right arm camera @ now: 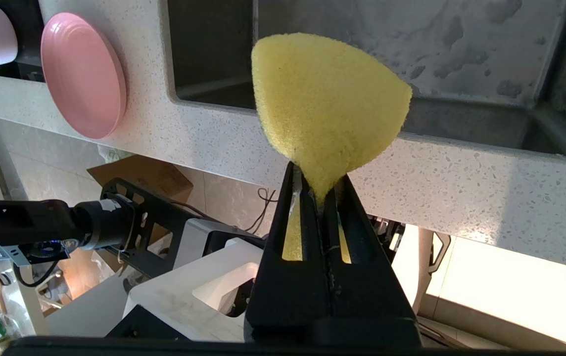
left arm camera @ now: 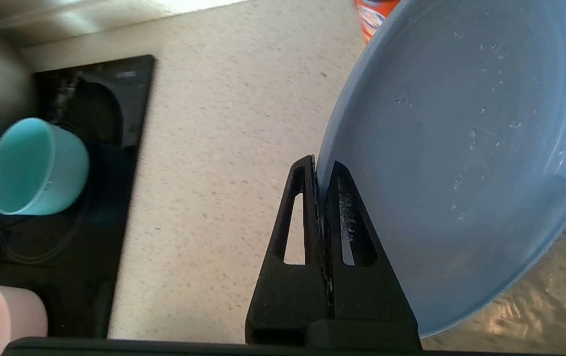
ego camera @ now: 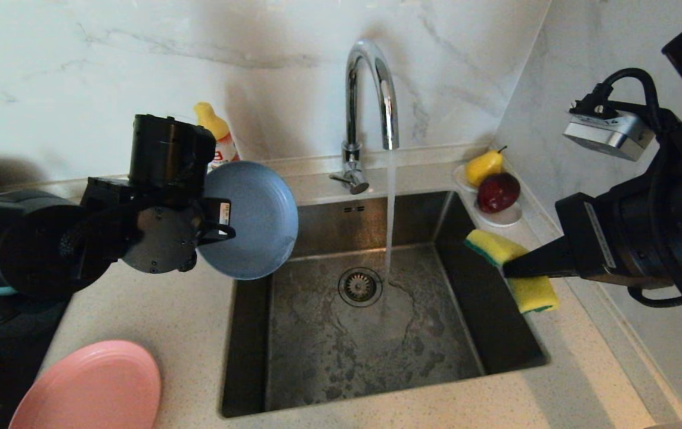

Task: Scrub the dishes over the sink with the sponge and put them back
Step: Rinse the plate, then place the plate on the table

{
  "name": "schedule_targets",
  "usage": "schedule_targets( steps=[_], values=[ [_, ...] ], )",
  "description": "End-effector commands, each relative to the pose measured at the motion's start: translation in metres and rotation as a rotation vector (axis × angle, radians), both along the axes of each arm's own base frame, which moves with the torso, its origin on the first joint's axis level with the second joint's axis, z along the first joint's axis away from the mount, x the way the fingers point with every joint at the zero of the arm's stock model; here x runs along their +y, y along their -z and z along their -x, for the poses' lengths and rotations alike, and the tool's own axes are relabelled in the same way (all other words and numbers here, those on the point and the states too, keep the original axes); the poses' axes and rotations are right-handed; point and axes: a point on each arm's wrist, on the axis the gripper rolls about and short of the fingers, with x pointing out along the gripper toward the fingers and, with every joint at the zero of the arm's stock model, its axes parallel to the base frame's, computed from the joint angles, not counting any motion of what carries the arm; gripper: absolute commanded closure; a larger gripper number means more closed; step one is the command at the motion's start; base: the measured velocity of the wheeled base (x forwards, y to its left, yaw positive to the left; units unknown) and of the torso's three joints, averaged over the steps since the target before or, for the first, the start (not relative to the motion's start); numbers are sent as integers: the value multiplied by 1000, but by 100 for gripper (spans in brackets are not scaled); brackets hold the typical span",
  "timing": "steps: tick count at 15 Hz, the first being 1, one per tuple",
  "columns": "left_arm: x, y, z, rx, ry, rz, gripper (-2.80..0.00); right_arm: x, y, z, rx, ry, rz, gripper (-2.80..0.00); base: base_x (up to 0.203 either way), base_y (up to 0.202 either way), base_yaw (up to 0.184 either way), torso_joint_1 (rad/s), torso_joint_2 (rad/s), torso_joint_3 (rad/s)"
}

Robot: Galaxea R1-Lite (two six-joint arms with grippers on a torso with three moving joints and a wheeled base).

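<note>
**Grey-blue plate held at the sink's left rim, sponge at the right**

The grey-blue plate hangs tilted on edge above the left rim of the steel sink, which is sunk into a speckled pale counter backed by marble-look walls. The left end effector pinches the plate's rim, fingers pressed together on it; water drops cling to the plate's inner face. Across the basin, the right end effector is clamped on the bent yellow sponge above the sink's right rim, well apart from the plate. One chrome tap runs a stream of water near the drain strainer.

Counted: one salmon-pink plate on the counter's near left, one teal bowl, one pale pink dish, two white dishes of fruit, and one yellow-capped bottle.
</note>
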Motion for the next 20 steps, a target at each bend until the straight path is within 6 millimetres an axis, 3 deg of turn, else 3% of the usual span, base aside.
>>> schedule_targets(
  steps=[1, 8, 13, 16, 20],
  values=[
    [1, 1, 0, -4, -10, 1, 0, 1, 2, -1, 13, 2, 5, 0, 0, 0, 0, 0, 0, 0],
    [32, -3, -4, -14, -13, 100, 0, 0, 8, 0, 28, 3, 20, 0, 0, 0, 0, 0, 0, 0],
    [41, -11, 3, -35, -10, 133, 0, -2, 8, 2, 29, 6, 18, 0, 0, 0, 0, 0, 0, 0],
    [73, -16, 12, 10, 5, 241, 0, 0, 10, -1, 33, 2, 27, 0, 0, 0, 0, 0, 0, 0],
    [139, -25, 17, 63, -72, 421, 0, 5, 13, -7, 42, 0, 34, 0, 0, 0, 0, 0, 0, 0]
  ],
)
